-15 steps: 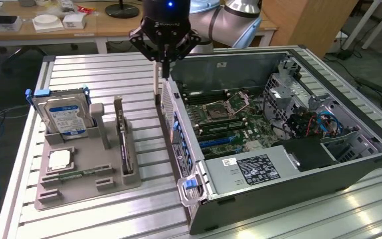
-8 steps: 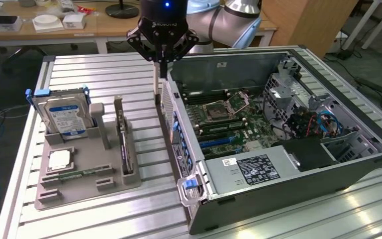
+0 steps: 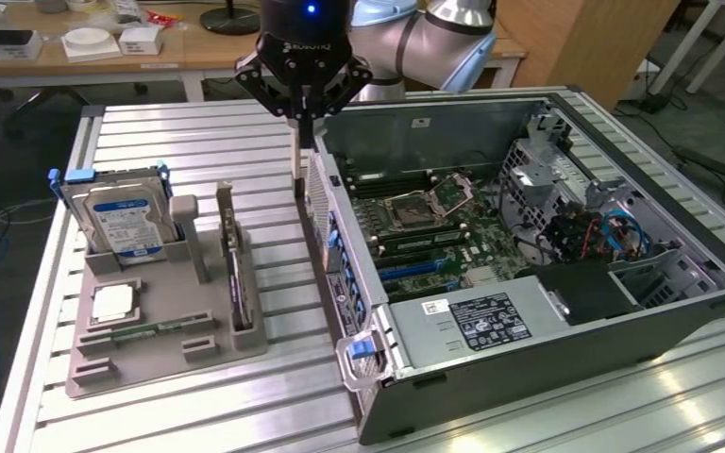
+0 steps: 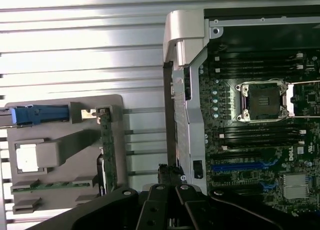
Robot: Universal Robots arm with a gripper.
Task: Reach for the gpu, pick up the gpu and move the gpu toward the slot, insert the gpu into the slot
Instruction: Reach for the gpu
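The arm hung straight down at the top centre of the exterior view. Its gripper (image 3: 298, 165) had its fingers pressed together on nothing, over the worktop (image 3: 186, 142) just beside the open computer case (image 3: 527, 377). The gpu (image 3: 237, 274) stood on edge in the grey holder (image 3: 148, 349), lower left, apart from the gripper.

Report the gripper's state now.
The gripper: closed, holding nothing. The thin green gpu card stands on edge in the grey plastic holder.
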